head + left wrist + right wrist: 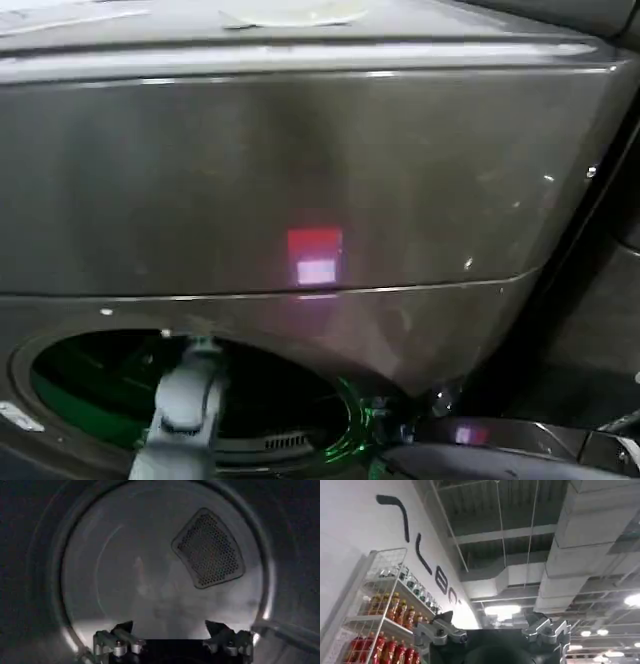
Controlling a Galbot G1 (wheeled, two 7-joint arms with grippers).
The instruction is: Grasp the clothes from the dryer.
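Note:
The dryer [300,190] is a brown-grey metallic front-loader with a red light [315,255] on its front. Its round porthole [110,385] is open at the lower left, and my left arm [185,410] reaches into it. Inside the drum, my left gripper [170,626] is open with nothing between its fingers. It faces the grey back wall [125,575] and a perforated vent [210,547]. The clothes are out of view. My right gripper [491,617] is open and empty, pointing up at the room's ceiling, away from the dryer.
The dryer's door [500,440] hangs open at the lower right of the porthole. The drum's rim [47,580] rings my left gripper closely. A wire shelf of red bottles [380,625] stands by a white wall near my right gripper.

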